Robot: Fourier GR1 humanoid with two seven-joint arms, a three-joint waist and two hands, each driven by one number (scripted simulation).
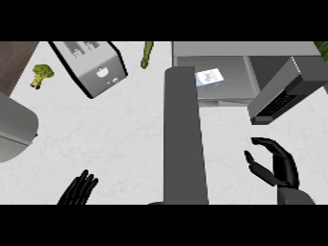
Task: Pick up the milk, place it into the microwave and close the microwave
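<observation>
**Milk in the microwave, door not yet shut**

Nearest the camera, the microwave's grey door runs up the middle of the view. At lower left one hand rests with fingers straight. At right the other hand hangs over the white surface, fingers relaxed and apart, holding nothing.

The milk sits inside the microwave's open cavity, a small white carton near the front. The door stands swung out toward the camera.

As a judgement: the carton should be light, stiff-sided yet crushable, and somewhat slick; its flat side faces are the place to hold. The door's outer face, toward the left hand, looks best for pushing closed.
</observation>
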